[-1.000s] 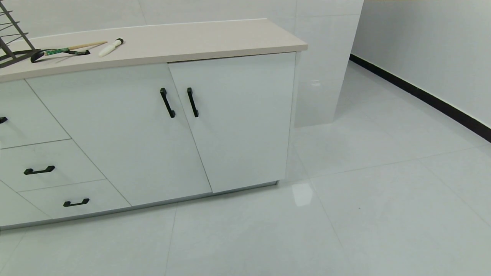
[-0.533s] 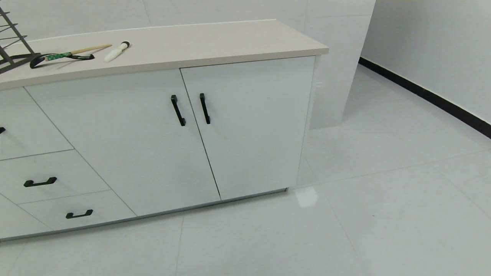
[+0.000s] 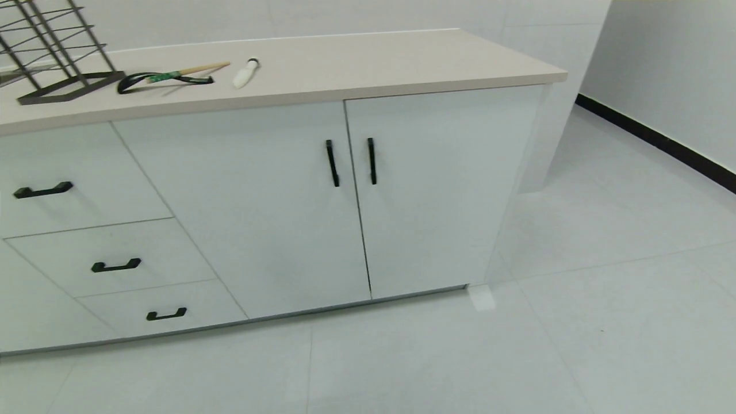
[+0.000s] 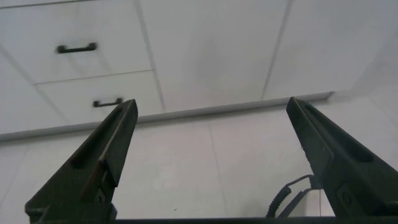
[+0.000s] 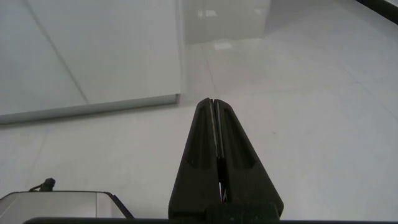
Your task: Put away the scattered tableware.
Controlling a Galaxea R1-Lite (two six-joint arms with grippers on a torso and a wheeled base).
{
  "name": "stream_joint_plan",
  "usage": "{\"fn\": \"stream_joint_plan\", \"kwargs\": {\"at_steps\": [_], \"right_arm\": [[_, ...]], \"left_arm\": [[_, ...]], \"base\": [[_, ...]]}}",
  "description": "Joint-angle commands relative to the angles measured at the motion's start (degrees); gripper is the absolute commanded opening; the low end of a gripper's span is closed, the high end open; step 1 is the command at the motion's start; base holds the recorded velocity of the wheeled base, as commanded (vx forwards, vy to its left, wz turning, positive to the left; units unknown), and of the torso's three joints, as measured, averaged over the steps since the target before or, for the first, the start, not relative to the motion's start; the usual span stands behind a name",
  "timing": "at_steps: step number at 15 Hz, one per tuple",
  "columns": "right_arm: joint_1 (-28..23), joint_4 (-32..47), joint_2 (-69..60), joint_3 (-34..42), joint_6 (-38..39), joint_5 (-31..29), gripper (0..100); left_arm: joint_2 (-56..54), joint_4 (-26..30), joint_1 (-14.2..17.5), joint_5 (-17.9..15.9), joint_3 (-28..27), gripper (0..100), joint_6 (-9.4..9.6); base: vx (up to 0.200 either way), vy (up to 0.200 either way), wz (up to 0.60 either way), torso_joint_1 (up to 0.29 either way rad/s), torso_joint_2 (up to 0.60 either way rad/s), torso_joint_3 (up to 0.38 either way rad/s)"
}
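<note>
Left gripper [image 4: 210,106] spread wide, right gripper [image 5: 214,102] pinched shut, both below the countertop [image 3: 402,57]: a careless lift could strike its edge and knock off the wooden-handled utensil [image 3: 172,75] and white-handled tool [image 3: 244,73] lying on it.

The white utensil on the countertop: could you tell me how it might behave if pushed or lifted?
The white utensil looks rounded and tapered, so a push would probably roll it along the flat countertop. It seems small and stiff, likely light; its smooth body may slip when gripped.
</note>
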State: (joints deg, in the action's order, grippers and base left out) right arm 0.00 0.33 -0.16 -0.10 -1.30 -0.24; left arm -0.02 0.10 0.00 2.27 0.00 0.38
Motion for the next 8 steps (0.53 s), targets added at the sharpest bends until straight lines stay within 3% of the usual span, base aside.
{"fn": "stream_joint_plan", "kwargs": {"at_steps": [1,5,8], "right_arm": [[0.0,0.0,0.2,0.0,-0.1,0.0,0],[0.0,0.0,0.2,0.0,0.2,0.0,0],[0.0,0.0,0.2,0.0,0.3,0.0,0]], "left_arm": [[0.0,0.0,0.0,0.0,0.0,100,0.06],[0.0,0.0,0.0,0.0,0.0,100,-0.11],[0.0,0.0,0.0,0.1,0.0,100,-0.64]], "base": [[0.0,0.0,0.6,0.007,0.0,0.002],[0.0,0.0,0.6,0.002,0.0,-0.001],[0.2,0.2,0.0,-0.001,0.0,0.002]]}}
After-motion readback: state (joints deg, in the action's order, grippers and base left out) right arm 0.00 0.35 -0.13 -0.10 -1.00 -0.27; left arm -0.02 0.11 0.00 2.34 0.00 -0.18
